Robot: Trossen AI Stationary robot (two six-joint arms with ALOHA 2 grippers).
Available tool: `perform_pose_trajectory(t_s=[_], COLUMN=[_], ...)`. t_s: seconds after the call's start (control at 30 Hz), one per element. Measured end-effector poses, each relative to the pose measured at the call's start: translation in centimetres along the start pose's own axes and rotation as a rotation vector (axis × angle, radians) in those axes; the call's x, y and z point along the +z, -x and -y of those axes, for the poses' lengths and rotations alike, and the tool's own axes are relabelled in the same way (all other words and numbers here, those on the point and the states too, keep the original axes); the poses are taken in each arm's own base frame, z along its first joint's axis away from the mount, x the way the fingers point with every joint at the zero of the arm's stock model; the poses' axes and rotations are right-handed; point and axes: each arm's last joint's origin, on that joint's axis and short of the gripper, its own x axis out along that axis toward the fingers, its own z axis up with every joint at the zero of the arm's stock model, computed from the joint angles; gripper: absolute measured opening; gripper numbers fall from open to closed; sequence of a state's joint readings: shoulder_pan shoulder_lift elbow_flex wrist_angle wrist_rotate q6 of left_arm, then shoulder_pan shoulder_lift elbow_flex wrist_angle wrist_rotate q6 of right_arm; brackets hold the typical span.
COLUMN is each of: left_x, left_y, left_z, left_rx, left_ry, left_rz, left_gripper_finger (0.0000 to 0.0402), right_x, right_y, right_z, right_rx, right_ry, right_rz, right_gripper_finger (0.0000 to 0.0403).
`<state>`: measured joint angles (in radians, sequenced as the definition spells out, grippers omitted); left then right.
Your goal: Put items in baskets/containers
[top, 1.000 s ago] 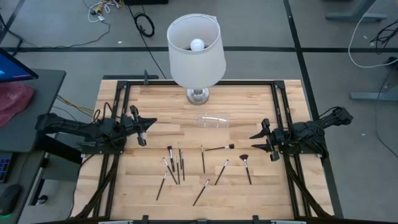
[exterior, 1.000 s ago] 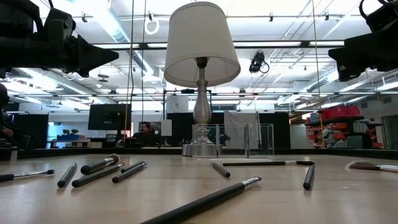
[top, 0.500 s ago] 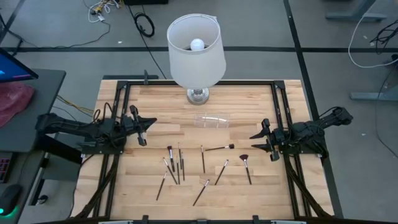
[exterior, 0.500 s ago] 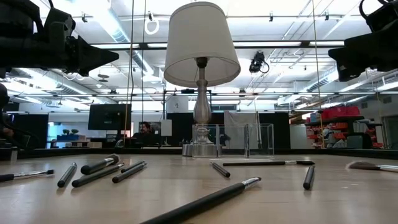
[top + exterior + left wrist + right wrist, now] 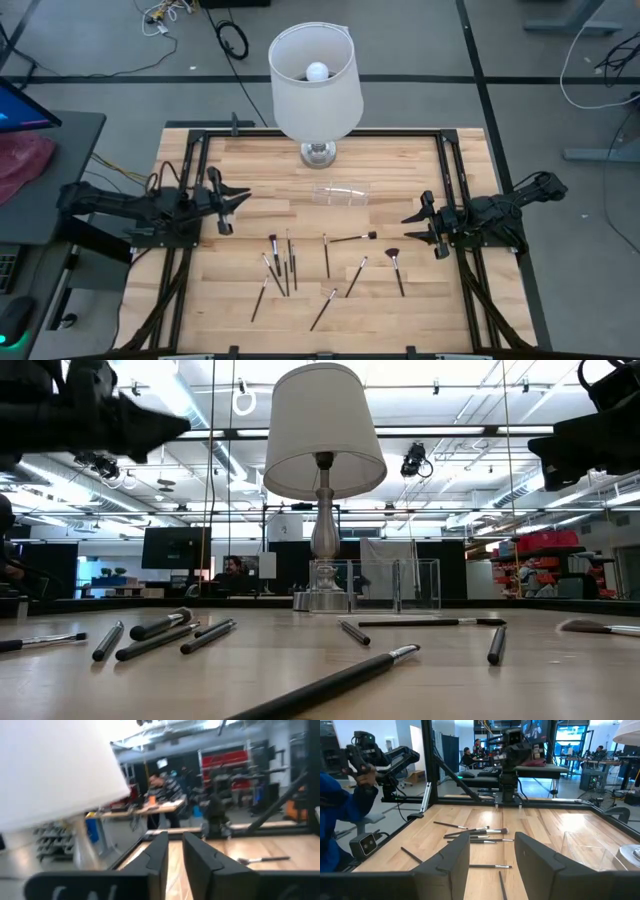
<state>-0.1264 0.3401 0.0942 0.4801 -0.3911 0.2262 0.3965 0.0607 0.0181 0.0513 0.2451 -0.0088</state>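
On pale wood planks (image 5: 400, 175), slim brushes (image 5: 326, 256) lie scattered.

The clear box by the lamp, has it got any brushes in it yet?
No, the clear box looks empty; the brushes all lie loose on the table.

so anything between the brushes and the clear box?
Nothing visible. The brushes lie on bare wood in front of the clear box, and the lamp stands behind it. Both grippers sit off at the table's sides.

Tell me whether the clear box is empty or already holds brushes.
Empty, as far as shown. The clear box near the lamp base shows only wood through it; the brushes all lie on the table.
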Motion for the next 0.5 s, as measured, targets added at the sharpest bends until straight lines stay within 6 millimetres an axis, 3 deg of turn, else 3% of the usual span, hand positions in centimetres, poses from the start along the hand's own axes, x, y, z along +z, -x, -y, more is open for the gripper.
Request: perform_pose_trajectory(t_s=[0.27, 0.5], left_x=[2.5, 1.3], left_y=[-0.5, -0.3], left_z=[-0.4, 0.5], left_rx=[-0.009, -0.257], left_ry=[-0.012, -0.056], left_rz=[-0.023, -0.17], left_gripper_finger=[0.0101, 0.0095], right_x=[0.0, 0.4], right_y=[0.0, 0.0], right_z=[0.0, 0.1], right_rx=[0.0, -0.037], right_ry=[0.0, -0.01], right_rz=[0.0, 0.045], right_gripper_finger=[0.0159, 0.0159])
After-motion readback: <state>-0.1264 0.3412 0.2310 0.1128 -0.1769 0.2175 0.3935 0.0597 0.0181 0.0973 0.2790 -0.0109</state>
